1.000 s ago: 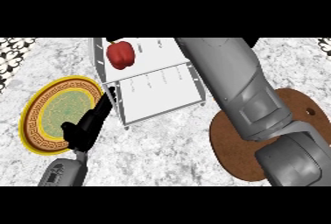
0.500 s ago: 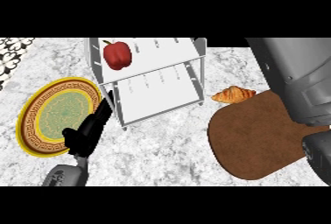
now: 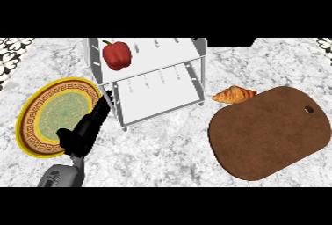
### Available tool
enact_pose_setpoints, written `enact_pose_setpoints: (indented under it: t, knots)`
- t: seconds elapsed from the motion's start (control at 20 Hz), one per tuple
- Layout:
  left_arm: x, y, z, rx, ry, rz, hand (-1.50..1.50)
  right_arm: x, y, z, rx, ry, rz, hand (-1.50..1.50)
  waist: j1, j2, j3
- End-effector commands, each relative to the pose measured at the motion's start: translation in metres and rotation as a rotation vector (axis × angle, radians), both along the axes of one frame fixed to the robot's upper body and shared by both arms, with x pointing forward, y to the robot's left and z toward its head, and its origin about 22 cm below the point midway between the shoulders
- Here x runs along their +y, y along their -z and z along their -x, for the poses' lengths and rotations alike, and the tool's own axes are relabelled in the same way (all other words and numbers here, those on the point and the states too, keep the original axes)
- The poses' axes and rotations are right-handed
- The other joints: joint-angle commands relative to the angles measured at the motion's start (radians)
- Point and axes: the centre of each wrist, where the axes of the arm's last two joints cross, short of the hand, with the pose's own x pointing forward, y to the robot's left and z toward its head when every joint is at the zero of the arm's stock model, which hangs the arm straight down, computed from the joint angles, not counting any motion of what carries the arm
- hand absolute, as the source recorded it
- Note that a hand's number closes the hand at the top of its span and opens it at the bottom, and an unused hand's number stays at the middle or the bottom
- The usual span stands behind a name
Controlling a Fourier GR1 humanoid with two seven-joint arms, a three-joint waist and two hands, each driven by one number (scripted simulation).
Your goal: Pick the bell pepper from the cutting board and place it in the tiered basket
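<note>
Right arm gone from view since half a second ago; it covered the frame's right side, now only a dark shape shows at the top edge. Pepper unchanged on the basket's top tier.

Head view: pepper (image 3: pixel 117 55) red, green stem, lying on the upper shelf of the white basket (image 3: pixel 194 66), near its left front corner. Board (image 3: pixel 272 132) brown, bare, on the surface (image 3: pixel 168 149) at right, well apart from the basket. Croissant (image 3: pixel 234 94) just beside the board's upper left edge, touching or nearly so. Plate (image 3: pixel 45 127) yellow rimmed, left of the basket. Left hand (image 3: pixel 85 132) over the plate's right rim, fingers straight, holding nothing, pointing up toward the basket. Right hand not visible.
</note>
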Motion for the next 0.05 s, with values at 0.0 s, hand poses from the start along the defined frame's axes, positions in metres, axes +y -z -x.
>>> enact_pose_setpoints:
  t: [0.0]
  knots:
    - [-0.0182, -0.0009, -0.0013, -0.007, 0.016, 0.016, 0.00, -0.0794, -0.0046, 0.0233, -0.009, -0.008, 0.028, -1.50, 0.008, 0.005, 0.001]
